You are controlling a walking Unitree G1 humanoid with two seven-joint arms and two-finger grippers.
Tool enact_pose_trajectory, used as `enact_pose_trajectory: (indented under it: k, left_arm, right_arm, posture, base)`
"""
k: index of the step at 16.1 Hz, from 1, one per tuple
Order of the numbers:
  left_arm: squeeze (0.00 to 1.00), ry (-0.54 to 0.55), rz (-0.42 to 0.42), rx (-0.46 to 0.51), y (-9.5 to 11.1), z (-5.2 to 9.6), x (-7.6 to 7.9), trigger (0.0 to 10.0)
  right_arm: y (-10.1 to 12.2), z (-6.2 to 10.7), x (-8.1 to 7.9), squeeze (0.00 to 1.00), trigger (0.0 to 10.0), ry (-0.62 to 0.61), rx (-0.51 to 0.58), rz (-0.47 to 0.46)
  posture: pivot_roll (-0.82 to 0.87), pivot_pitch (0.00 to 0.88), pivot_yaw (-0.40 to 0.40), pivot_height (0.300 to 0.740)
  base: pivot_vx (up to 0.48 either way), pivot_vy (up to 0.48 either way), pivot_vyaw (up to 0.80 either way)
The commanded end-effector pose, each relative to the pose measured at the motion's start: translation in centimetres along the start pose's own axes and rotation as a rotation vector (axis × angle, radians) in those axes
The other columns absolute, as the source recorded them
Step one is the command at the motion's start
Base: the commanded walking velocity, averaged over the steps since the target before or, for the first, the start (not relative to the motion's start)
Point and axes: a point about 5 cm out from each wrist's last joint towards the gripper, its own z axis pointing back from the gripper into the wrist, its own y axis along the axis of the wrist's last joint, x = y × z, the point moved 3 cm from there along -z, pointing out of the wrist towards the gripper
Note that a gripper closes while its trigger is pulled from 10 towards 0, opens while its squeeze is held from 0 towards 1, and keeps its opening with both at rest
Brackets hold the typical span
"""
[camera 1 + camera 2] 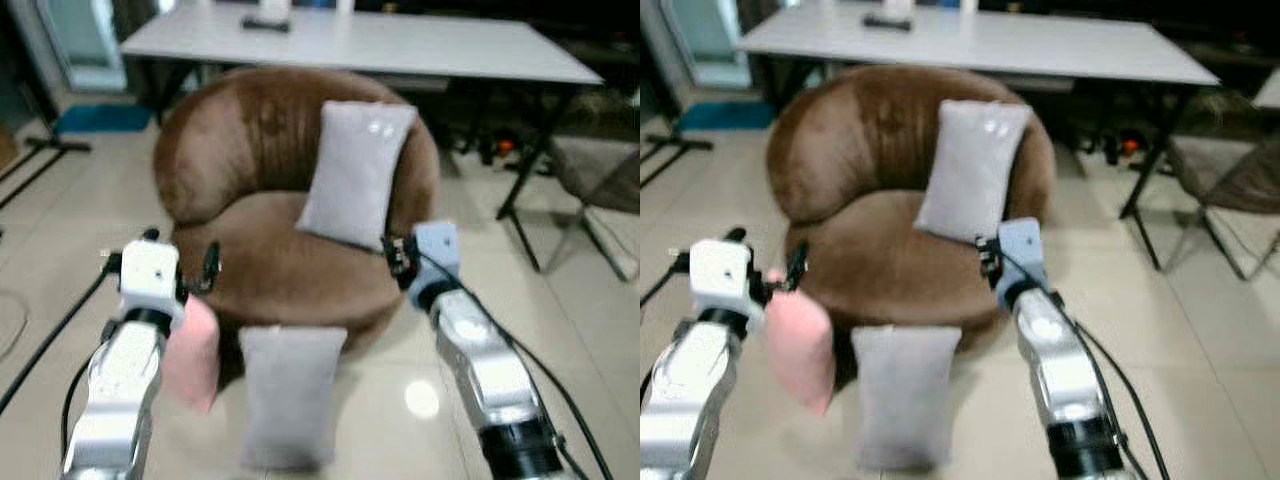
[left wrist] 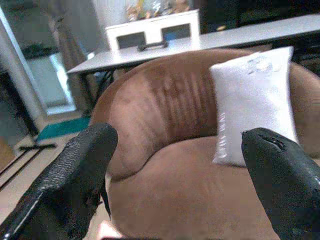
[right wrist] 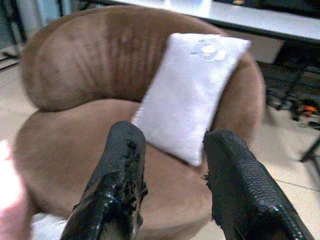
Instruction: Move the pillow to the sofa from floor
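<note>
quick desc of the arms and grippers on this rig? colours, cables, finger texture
Both arms are silver-white segmented tubes with black cables trailing alongside. The left gripper sits on a boxy white wrist housing; the right gripper sits on a pale blue-grey housing above a black ring joint. Fingers are long, matte black, with a pebbled rubbery surface and rounded tips.

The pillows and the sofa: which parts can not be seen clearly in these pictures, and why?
- Pink pillow: left eye view, its left side is hidden behind the left arm; blurred.
- Grey pillow on the floor: its lower end is blurred, so its contact with the floor is unclear.
- Sofa front base: covered by both floor pillows.
- Grey pillow on the sofa: right wrist view, its lower edge sits behind the right pincer.
- Left pincer: left wrist view, finger bases cut off by the picture's edge.
</note>
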Motion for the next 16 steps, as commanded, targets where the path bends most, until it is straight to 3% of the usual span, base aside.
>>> enact_pose_trajectory:
  k: [1, 5, 14, 16]
  left_arm:
    - [0.00, -0.025, 0.009, 0.007, 0.23, -0.19, 0.68, 10.0]
    - [0.00, -0.025, 0.012, 0.008, 0.12, -0.16, 0.76, 10.0]
    - [0.00, -0.045, -0.004, -0.002, -0.40, 0.39, 1.28, 10.0]
    - [0.00, -0.036, 0.004, -0.008, -0.65, 0.55, 1.15, 10.0]
  right_arm:
    - [-0.07, 0.02, 0.69, 0.00, 10.0, -0.017, -0.001, 0.016]
    - [-0.07, -0.02, 0.25, 0.00, 10.0, 0.005, 0.004, 0.038]
    - [-0.14, 0.09, 0.15, 0.00, 10.0, 0.027, 0.012, -0.010]
    - [-0.34, 0.19, 0.27, 0.00, 10.0, 0.027, 0.006, -0.010]
  posture:
    - [0.10, 0.000, -0.035, 0.740]
    - [0.11, 0.000, -0.045, 0.740]
    - [0.10, 0.000, -0.054, 0.740]
    - [0.10, 0.000, -0.055, 0.720]
  base:
    - [0.289, 0.000, 0.00]
    - [0.292, 0.000, 0.80]
    - [0.062, 0.000, 0.00]
    - [0.000, 0.000, 0.00]
